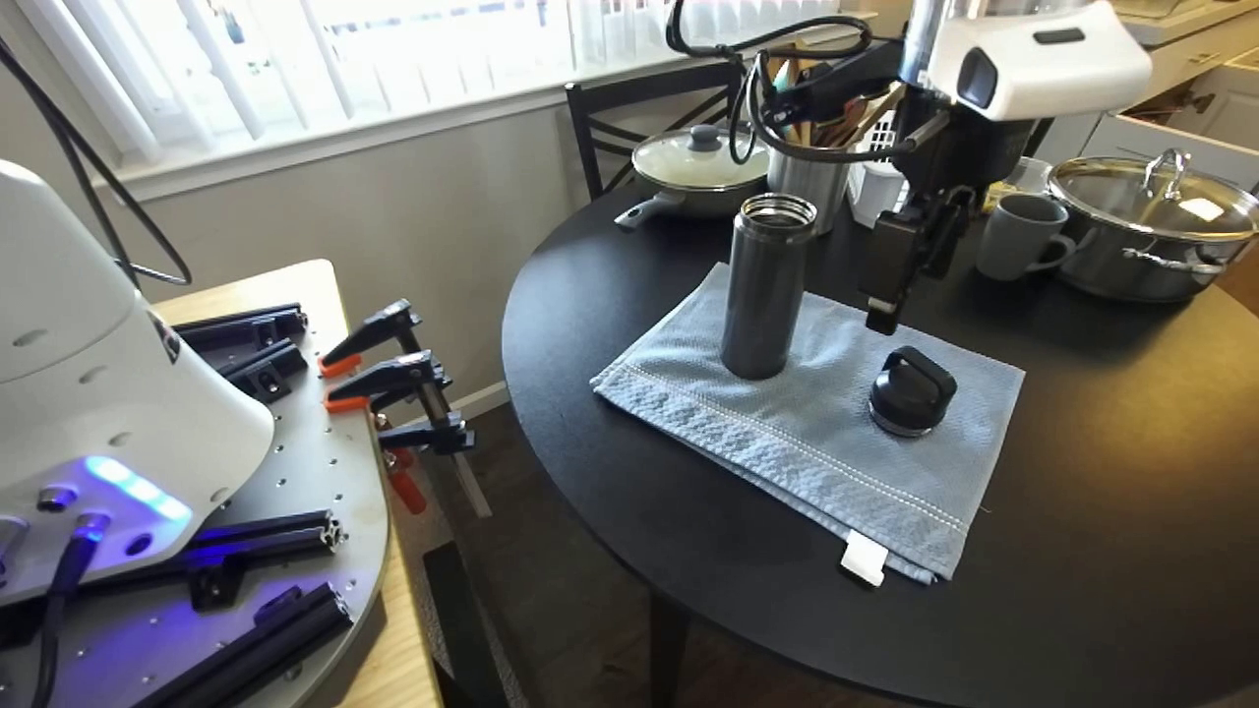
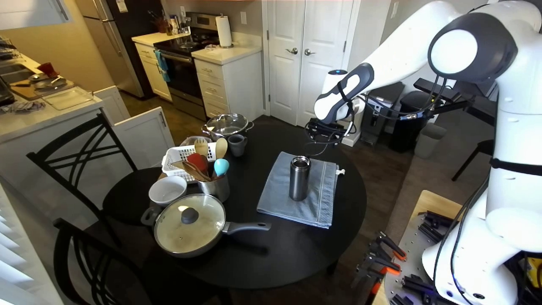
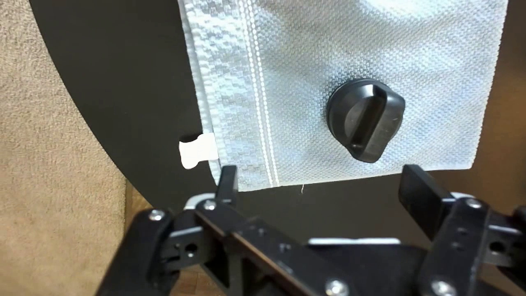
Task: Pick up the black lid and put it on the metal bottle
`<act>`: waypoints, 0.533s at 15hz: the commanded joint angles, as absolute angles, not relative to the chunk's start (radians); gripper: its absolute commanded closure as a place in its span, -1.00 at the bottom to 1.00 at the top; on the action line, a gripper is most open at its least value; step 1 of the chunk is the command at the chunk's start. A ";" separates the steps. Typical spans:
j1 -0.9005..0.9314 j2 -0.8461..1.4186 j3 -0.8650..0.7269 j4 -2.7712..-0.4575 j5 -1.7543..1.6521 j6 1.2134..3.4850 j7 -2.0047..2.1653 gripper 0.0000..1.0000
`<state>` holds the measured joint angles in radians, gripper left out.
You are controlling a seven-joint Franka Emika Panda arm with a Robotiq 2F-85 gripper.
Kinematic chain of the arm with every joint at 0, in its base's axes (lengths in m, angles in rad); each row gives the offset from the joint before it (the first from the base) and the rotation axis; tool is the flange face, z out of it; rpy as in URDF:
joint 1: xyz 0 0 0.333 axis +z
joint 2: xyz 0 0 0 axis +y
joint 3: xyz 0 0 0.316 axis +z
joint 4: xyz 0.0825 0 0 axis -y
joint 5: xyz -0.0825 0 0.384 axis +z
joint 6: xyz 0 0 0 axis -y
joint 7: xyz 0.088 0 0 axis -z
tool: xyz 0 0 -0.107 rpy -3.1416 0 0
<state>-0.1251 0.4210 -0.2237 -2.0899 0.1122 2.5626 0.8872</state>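
Observation:
The black lid (image 1: 912, 393) sits handle up on a folded grey-blue towel (image 1: 679, 339). It also shows in the wrist view (image 3: 349, 111), right of centre. In an exterior view it is out of sight, apparently behind the bottle. The dark grey metal bottle (image 1: 765, 295) stands upright with its mouth open on the same towel, and also shows in an exterior view (image 2: 299, 182). It is outside the wrist view. My gripper (image 3: 320, 181) is open and empty, above the table near the towel's edge. The lid lies ahead of its fingers, apart from them. It also shows in an exterior view (image 1: 910, 280).
On the round black table (image 1: 629, 275) stand a lidded frying pan (image 2: 190, 228), a utensil holder (image 2: 218, 188), a white bowl (image 2: 167, 190), a white basket (image 2: 169, 163), a grey mug (image 1: 1018, 236) and a steel pot (image 1: 1131, 265). A white tag (image 3: 197, 152) sticks out from the towel.

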 commanded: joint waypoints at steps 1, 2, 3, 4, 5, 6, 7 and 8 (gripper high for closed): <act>-0.115 0.421 -0.235 -2.088 0.120 2.560 0.881 -1.00; -0.115 0.419 -0.235 -2.087 0.120 2.559 0.882 -1.00; -0.115 0.417 -0.236 -2.087 0.119 2.559 0.882 -1.00; -0.116 0.417 -0.237 -2.086 0.119 2.559 0.882 -1.00; -0.116 0.417 -0.237 -2.086 0.119 2.559 0.882 -1.00; -0.116 0.417 -0.237 -2.086 0.119 2.559 0.882 -1.00; -0.129 0.444 -0.234 -2.060 0.136 2.565 0.878 -1.00; -0.139 0.488 -0.240 -2.022 0.142 2.589 0.885 -1.00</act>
